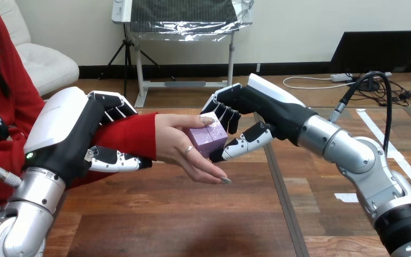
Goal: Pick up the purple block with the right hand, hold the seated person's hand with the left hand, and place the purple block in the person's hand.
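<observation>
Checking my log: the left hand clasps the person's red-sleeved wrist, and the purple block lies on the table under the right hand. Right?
No: the head view shows the purple block off the table, held by the person's hand, with the right hand's fingers around it. The left hand does clasp the wrist.

purple block [207,140]: pale lilac, finely flecked with lighter specks.
left robot hand [77,147]: black body, broad white shell on the back, fingers banded black and white.
right robot hand [257,101]: black, white shell on the back, fingers black with white segments.
left forearm [27,214]: silver metal.
right forearm [348,147]: silver metal, black ribbed collar lower down.
table [182,214]: mid-brown wood grain with darker streaks, one dark seam line.
</observation>
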